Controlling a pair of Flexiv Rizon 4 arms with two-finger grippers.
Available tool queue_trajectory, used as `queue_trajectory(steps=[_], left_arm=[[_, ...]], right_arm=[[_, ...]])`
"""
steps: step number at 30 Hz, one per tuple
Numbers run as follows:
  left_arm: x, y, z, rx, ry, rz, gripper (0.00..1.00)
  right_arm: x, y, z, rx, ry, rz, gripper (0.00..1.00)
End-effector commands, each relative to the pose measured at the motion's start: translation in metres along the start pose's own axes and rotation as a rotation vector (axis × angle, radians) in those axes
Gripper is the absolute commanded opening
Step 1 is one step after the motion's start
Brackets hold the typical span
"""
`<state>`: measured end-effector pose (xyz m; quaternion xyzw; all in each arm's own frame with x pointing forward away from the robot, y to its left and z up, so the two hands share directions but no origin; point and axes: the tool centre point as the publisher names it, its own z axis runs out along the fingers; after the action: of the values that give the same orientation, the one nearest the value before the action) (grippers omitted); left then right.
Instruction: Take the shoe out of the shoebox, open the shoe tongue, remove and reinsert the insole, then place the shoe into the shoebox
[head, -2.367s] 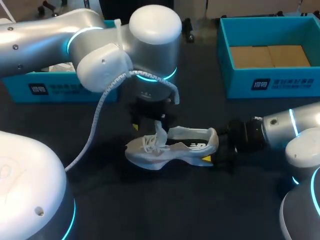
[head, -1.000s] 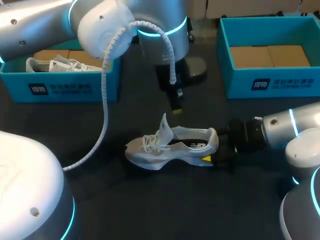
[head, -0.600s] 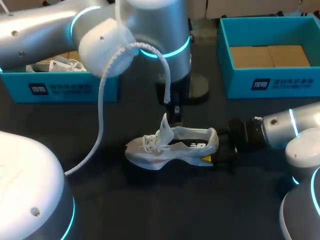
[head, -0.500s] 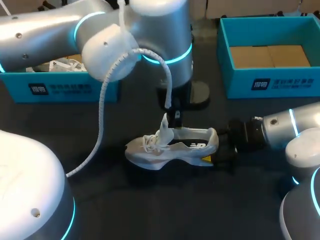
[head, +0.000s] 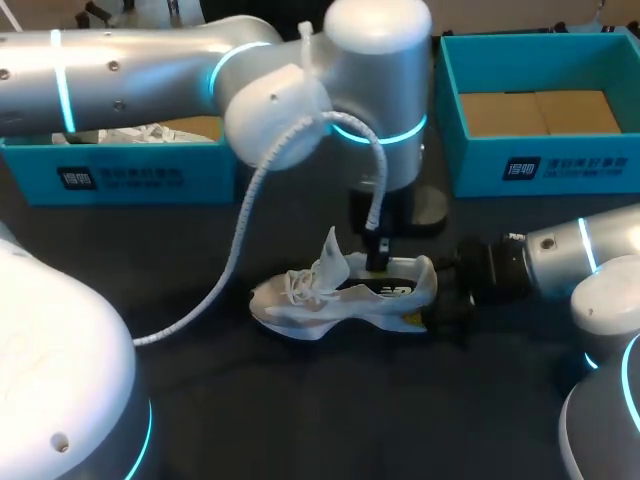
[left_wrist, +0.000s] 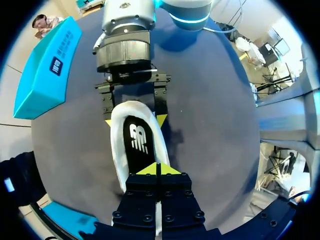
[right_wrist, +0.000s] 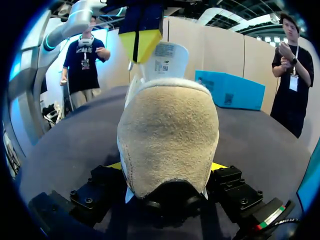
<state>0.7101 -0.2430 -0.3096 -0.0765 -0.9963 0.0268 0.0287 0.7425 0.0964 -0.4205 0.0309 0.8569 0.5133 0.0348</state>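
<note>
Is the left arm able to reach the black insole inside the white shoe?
Probably yes. The white tongue stands lifted, the black insole lies uncovered, and the left gripper hangs just above it, shut. The right gripper holds the white shoe by its heel.

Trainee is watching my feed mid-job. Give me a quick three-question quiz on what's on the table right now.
1. True or false: the right claw is shut on the heel of the shoe.
2. Fill in: the shoe's tongue stands ____ (upright or flat).
3. The left claw is: A) open, beside the shoe; B) shut, above the insole; C) shut on the tongue.
Key: 1 true; 2 upright; 3 B.
</note>
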Motion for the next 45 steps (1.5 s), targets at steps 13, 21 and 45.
queue_trajectory(steps=[13,21,45], left_arm=[[-0.009,-0.017,0.022,-0.07,0.029,-0.032,0.0],[-0.009,-0.017,0.022,-0.07,0.029,-0.032,0.0],[-0.019,0.002,0.06,-0.052,0.155,0.078,0.0]], right_arm=[[-0.001,-0.003,0.001,0.004,-0.001,0.0,0.0],[-0.001,-0.003,0.001,0.004,-0.001,0.0,0.0],[-0.001,-0.003,0.001,0.004,-0.001,0.0,0.0]])
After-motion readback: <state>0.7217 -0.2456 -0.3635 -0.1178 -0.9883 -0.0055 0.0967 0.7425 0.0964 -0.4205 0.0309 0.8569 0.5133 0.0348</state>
